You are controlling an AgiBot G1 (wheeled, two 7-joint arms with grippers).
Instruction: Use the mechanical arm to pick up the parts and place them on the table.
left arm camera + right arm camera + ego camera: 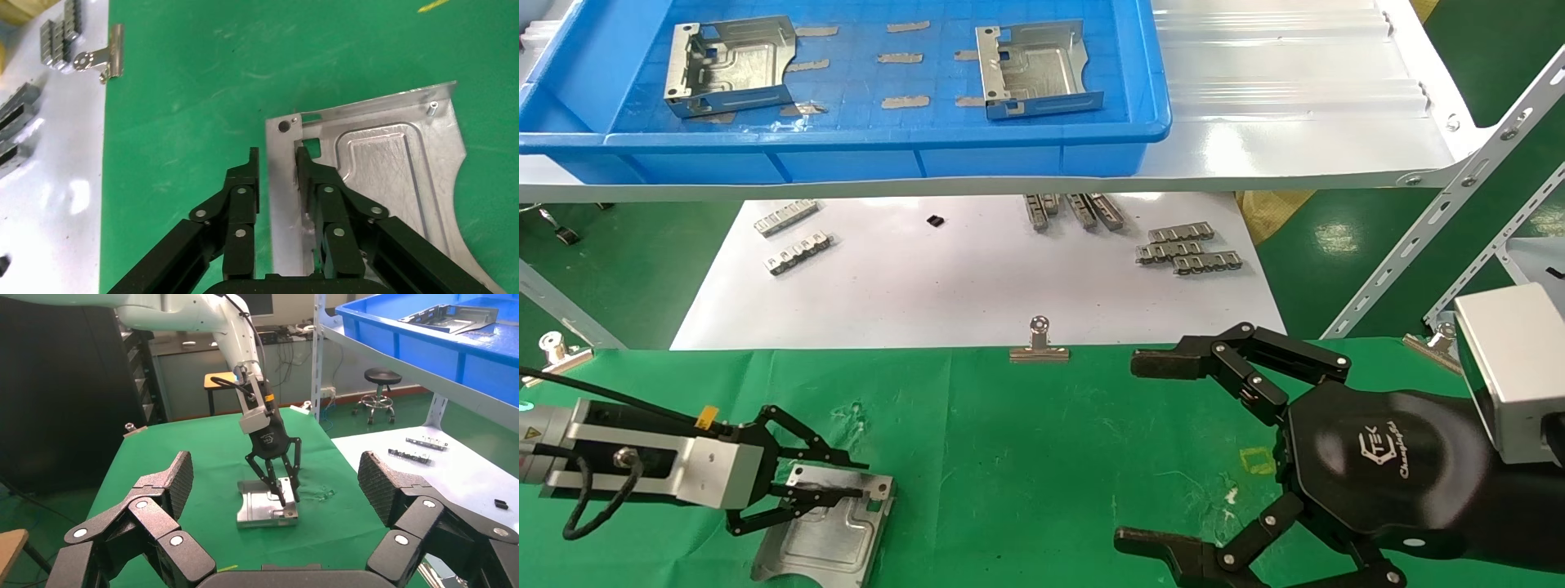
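A silver bracket lies flat on the green table at the near left. My left gripper stands over it with its jaws a little apart, one on each side of the bracket's folded wall. In the left wrist view the gripper shows a thin gap between one finger and the wall of the bracket. My right gripper is wide open and empty above the table at the near right. Two more brackets lie in the blue tray.
The blue tray sits on a white metal shelf with slanted legs at the right. Below it a white board carries small grey slotted strips. A binder clip grips the table's far edge.
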